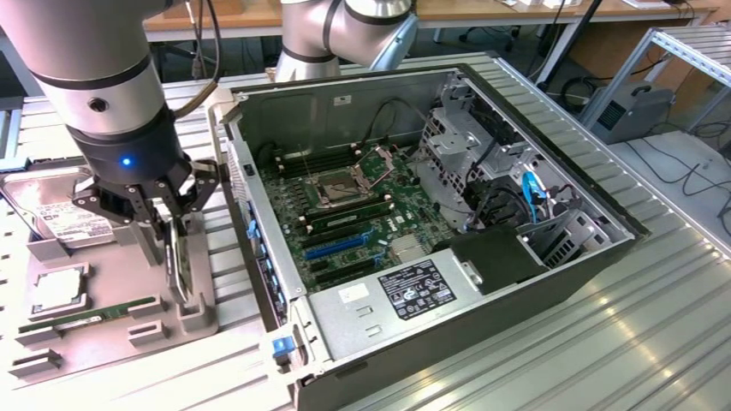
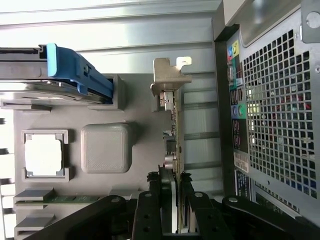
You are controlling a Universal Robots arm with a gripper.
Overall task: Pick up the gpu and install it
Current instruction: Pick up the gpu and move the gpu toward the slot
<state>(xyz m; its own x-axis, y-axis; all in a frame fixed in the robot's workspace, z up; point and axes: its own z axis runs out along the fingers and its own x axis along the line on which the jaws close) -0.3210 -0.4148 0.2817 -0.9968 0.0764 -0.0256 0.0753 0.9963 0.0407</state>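
Presently the grasp is made and the installation is not.

**Jaws:** They are closed on the gpu, clamping its thin board from both faces.

**Location of the card:** It stands on edge over the grey tray, at the exterior view's left. The tray sits just beside the open computer case, and the card is outside the case. I cannot tell whether its lower edge has cleared the tray slot.

**Work outstanding, in my judgement:**
- carrying the card across to the case;
- seating it on the motherboard, where the blue expansion slot lies vacant.

**Materials and shapes**
- The gpu is a thin flat board, seen edge-on in the wrist view, with small components raised from its face. At its far end is a bent silver sheet-metal bracket with a hooked tab.
- The tray is matte grey plastic, finely ribbed like printed work, with raised rectangular pockets.
- Other parts in the tray:
  - a silver hard drive with a white label;
  - a square metal-lidded processor;
  - a narrow green memory stick.
- The case is dark sheet metal. Its rear grille is punched in a regular square grid.
- The worktop is ribbed aluminium with a dull sheen.
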